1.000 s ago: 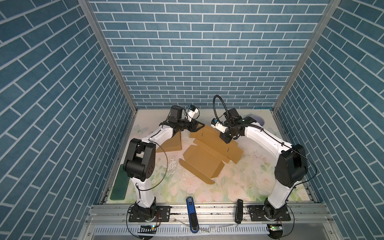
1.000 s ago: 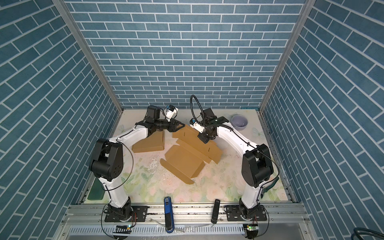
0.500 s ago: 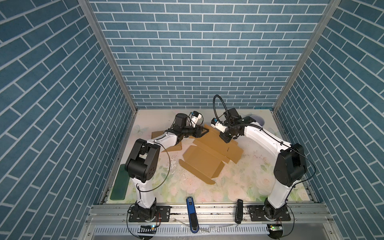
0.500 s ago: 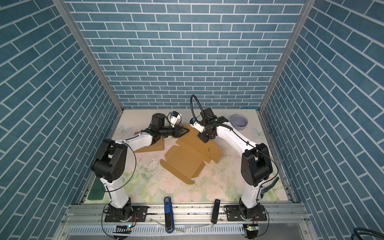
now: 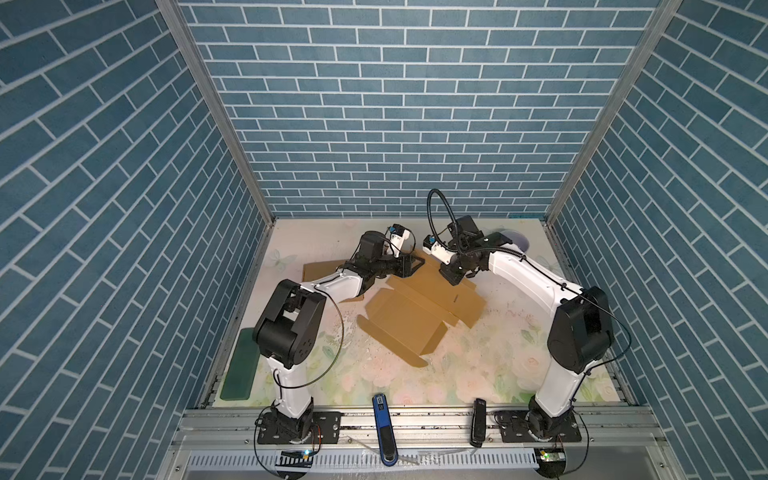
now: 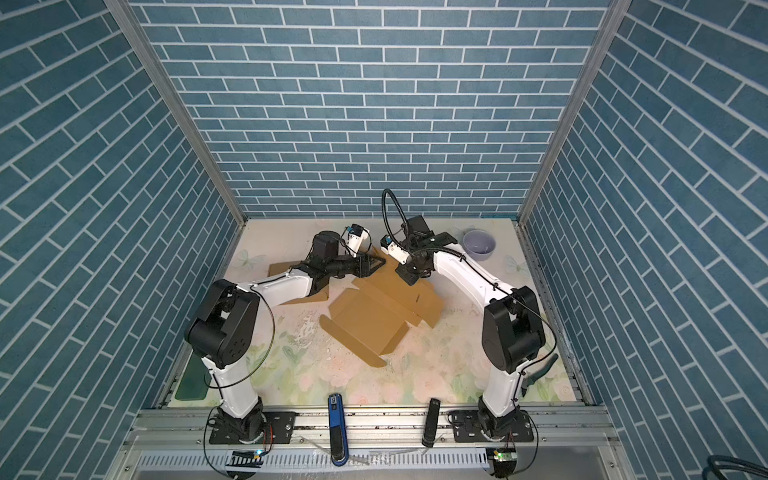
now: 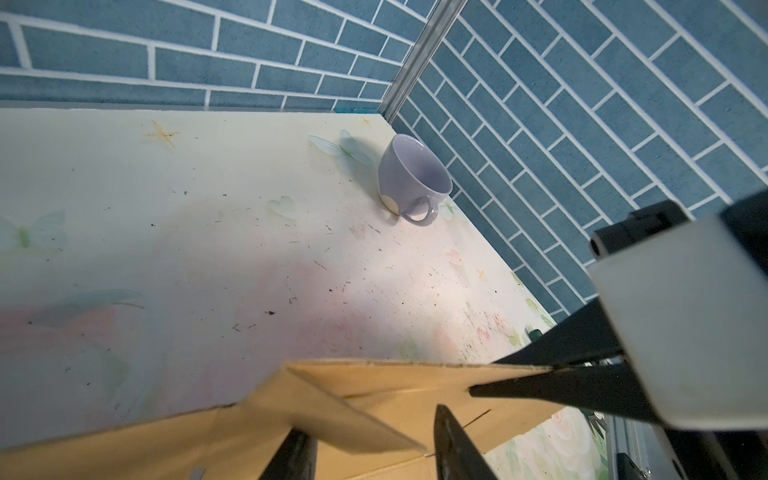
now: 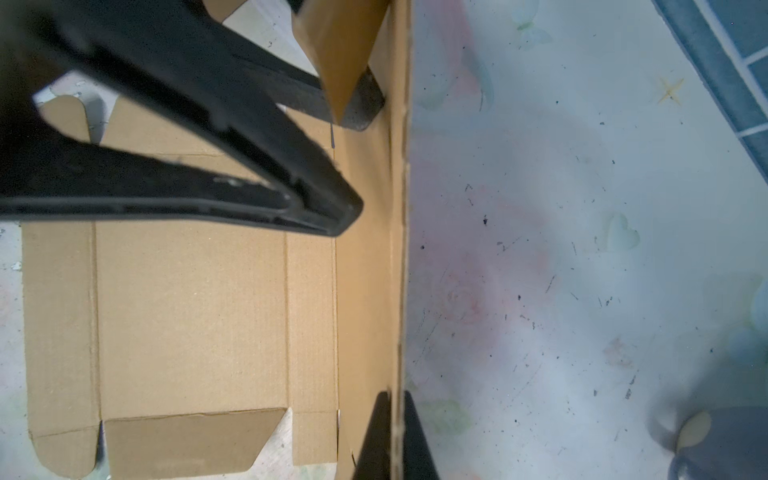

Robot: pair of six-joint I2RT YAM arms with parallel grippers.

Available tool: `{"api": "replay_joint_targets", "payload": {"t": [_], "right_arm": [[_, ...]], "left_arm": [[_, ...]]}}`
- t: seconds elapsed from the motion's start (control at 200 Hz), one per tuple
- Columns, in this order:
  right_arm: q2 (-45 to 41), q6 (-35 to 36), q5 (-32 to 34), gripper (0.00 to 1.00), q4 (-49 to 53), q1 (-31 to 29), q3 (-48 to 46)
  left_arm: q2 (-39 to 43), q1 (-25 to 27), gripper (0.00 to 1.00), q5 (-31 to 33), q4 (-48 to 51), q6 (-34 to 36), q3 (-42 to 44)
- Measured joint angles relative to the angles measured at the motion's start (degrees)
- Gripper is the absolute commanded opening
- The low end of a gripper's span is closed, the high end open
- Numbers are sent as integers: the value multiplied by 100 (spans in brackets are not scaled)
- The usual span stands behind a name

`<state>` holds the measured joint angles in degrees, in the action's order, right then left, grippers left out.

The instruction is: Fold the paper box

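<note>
Here we are at the far side of the table (image 5: 478, 365); the paper box (image 5: 409, 320) lies mid-table as a mostly flat brown blank, with only its back wall (image 8: 365, 291) stood up; my right gripper (image 8: 398, 399) is clamped tight on the top edge of that wall, one finger each side, holding it upright; my left gripper (image 7: 370, 424) sits at the wall's end with its jaws partway apart, and the corner flap (image 7: 332, 411) stands between them, resting against one finger but not pinched.

How will this stuff handle? I'd call it thin corrugated card: light, so a careless tug would slide the whole sheet across the table; stiff across a panel, yet willing to bend along the scored lines, so that's where it should give; dry and matte, so I expect little slip in the pads; squeeze too hard near an edge and I'd expect it to dent or crease off the line.

Where to take it, then? Close to the fold, I reckon, not out at the tip of the flap, so the hinge turns rather than the flap bowing; my right grip on the wall's rim looks like the right anchor while the left swings the flap inward; a lilac mug (image 7: 415, 183) stands in the far corner, well apart from all this.
</note>
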<state>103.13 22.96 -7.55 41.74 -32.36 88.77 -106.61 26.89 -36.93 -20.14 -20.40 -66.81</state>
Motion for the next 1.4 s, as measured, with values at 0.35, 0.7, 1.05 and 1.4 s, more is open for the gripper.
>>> {"api": "replay_joint_targets", "payload": {"t": [0.35, 0.7, 1.05, 1.4], "right_arm": [[-2, 52, -120, 0, 7, -26, -4], [-17, 153, -125, 0, 7, -11, -17], [-260, 157, -223, 0, 79, 129, -269], [-603, 157, -616, 0, 96, 284, -474]], "left_arm": [[745, -229, 55, 142, 675, 262, 457], [1263, -610, 60, 245, 1751, 852, 903], [743, -702, 61, 411, 1606, 931, 1097], [103, -706, 63, 398, 946, 728, 1038]]}}
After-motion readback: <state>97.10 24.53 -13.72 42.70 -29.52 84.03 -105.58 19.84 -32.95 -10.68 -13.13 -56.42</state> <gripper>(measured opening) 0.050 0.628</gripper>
